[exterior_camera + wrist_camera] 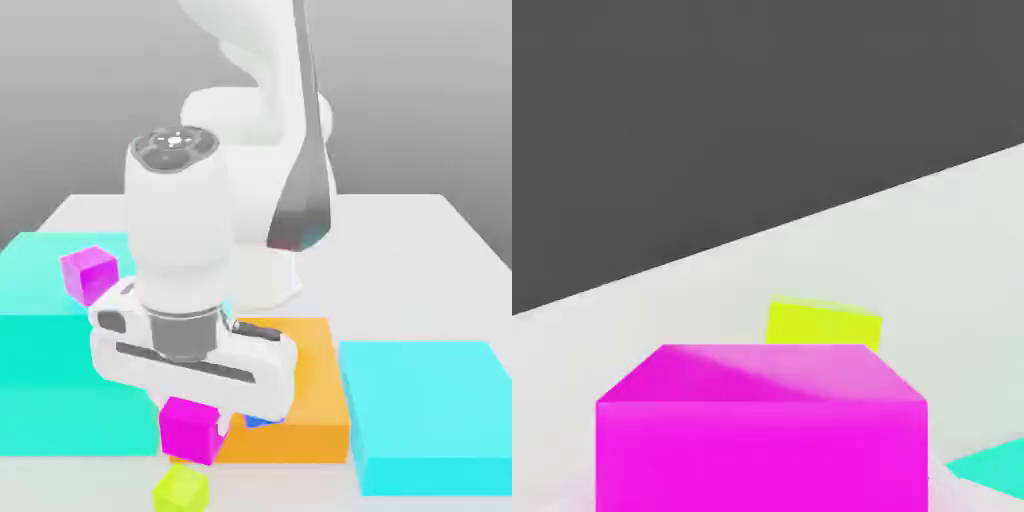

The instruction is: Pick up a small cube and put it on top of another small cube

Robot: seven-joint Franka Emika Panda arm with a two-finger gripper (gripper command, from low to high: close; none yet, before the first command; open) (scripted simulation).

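One small magenta cube (189, 430) sits directly under my hand, and my gripper (194, 412) is shut on it. It hangs in front of the gap between the left cyan block and the orange block. In the hand view the same small cube (762, 430) looms close. A second small magenta cube (90, 272) rests on top of the big cyan block (50, 330) at the exterior view's left, apart from the gripper.
A yellow-green cube (181, 489) (823, 325) lies on the table just in front of the held cube. A blue cube (262, 422) peeks out beneath the hand by the flat orange block (305, 390). Another big cyan block (430, 410) stands at the exterior view's right.
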